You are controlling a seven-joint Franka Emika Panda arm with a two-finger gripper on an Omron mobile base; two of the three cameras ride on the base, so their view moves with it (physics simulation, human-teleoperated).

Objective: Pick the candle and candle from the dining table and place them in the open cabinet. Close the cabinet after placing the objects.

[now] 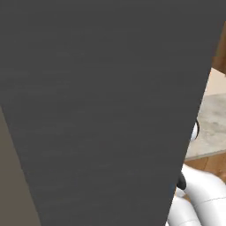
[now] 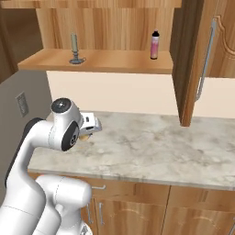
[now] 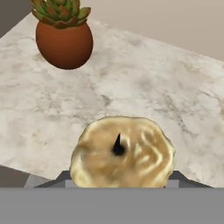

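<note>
The stubby golden-tan candle [image 3: 120, 151], dark wick up, sits close in the hand view with my gripper [image 3: 120, 180] shut on its sides. In the right base view the gripper [image 2: 87, 132] hangs low over the left end of the dining table [image 2: 160, 147], a bit of golden candle [image 2: 85, 137] showing beneath the hand. The slim taper candle [image 2: 75, 48] stands upright on its dark dish on the shelf of the open cabinet [image 2: 105, 62]. The cabinet's right door [image 2: 206, 55] is swung open.
A pink bottle [image 2: 155, 45] stands on the same shelf, to the right. A succulent in a round terracotta pot [image 3: 63, 37] sits on the table beyond the hand. A dark grey panel [image 1: 101, 110] blocks most of the left base view.
</note>
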